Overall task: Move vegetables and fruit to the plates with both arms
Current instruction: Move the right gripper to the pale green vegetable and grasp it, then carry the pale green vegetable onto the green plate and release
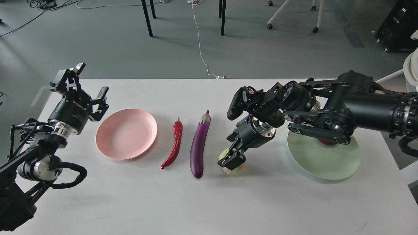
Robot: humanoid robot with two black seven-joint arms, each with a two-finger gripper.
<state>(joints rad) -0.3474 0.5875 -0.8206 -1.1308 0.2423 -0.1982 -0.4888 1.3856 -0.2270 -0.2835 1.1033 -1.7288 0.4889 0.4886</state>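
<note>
- Head view: our right pincer (232, 159) is down at the pale yellow-green fruit (232, 169), between the eggplant (200, 144) and the pale green plate (326, 156).
- Risk 1: the fruit looks lumpy and rounded, so an off-centre bite could let it squirt out and roll toward the eggplant, which lies near.
- Risk 2: our right forearm hangs over the green plate; a low carry could clip its rim and skid it on the tabletop (209, 202).
- Risk 3: a dark-red fruit (326, 142) peeks out under the arm on that plate; dropping the second fruit against it could knock either off.
- Right pincer: fingers are at the fruit's top; we cannot tell whether they have clamped, since the fruit is on the tabletop and the arm hides much of it.
- Left pincer (87, 85): fingers spread wide, holding nothing, raised beside the pink plate (126, 133), which is bare.
- Red chili pepper (173, 145) lies between pink plate and eggplant, untouched.
</note>
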